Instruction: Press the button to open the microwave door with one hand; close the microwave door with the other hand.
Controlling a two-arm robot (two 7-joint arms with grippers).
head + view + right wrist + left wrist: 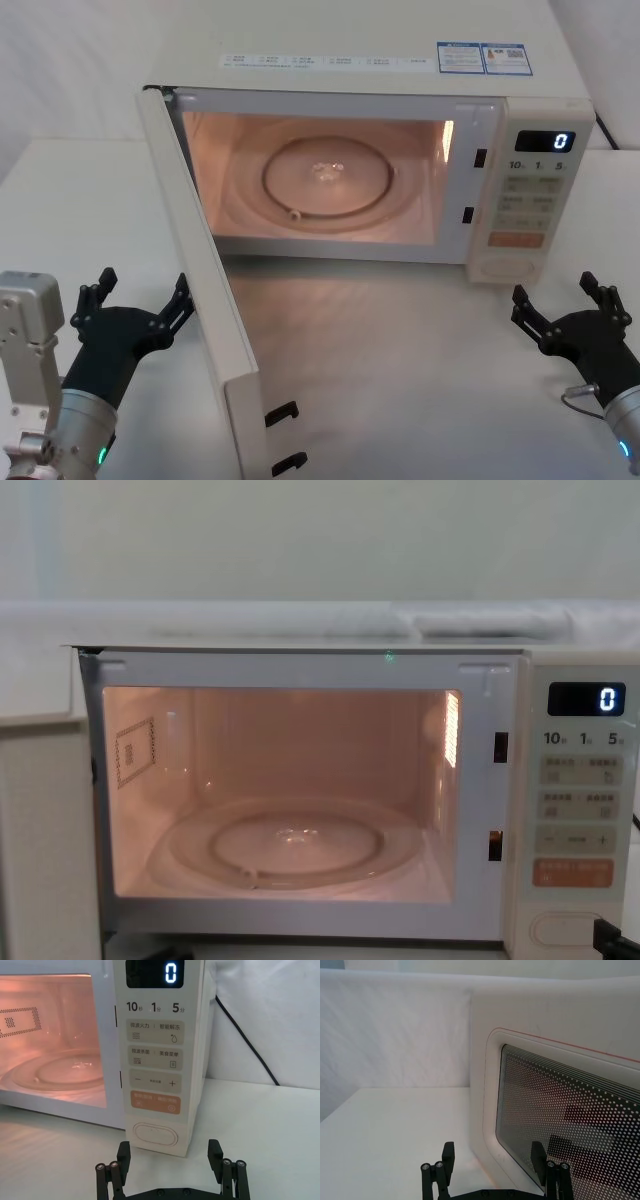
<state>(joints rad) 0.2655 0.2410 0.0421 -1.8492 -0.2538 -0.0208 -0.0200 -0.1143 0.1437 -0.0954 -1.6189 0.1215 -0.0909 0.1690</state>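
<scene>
The cream microwave (360,60) stands at the back of the table with its cavity lit and the glass turntable (328,180) bare. The microwave door (205,290) hangs wide open, swung out toward me on the left. My left gripper (143,285) is open just outside the door's outer face; the left wrist view has its fingers (449,1152) apart before the mesh window (560,1110). My right gripper (553,290) is open too, a short way in front of the button (508,268), not touching it. The button (156,1135) sits at the bottom of the control panel, under the orange key (156,1101).
The display (171,972) reads 0. A black power cable (245,1035) runs down the wall behind the microwave's right side. White table surface (420,380) spreads between the open door and my right gripper, and more lies left of the door (395,1130).
</scene>
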